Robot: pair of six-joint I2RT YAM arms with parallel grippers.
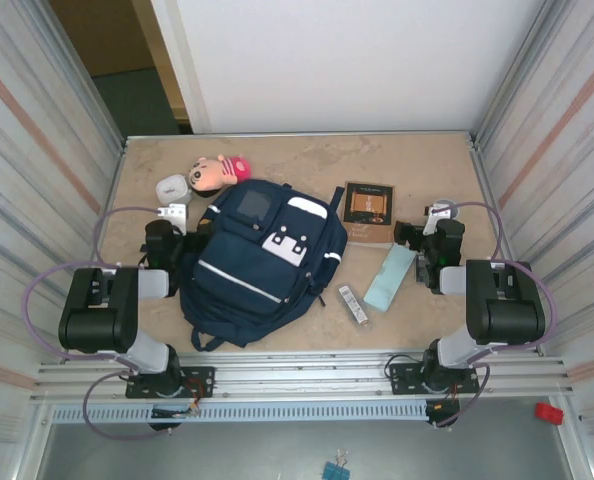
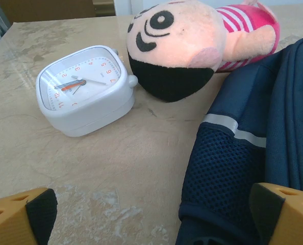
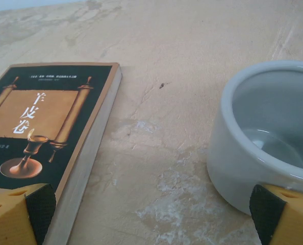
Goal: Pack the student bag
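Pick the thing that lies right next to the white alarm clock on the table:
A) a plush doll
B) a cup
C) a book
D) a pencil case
A: in the left wrist view the plush doll lies with its head right next to the alarm clock, while the book and the cup sit together in the right wrist view.
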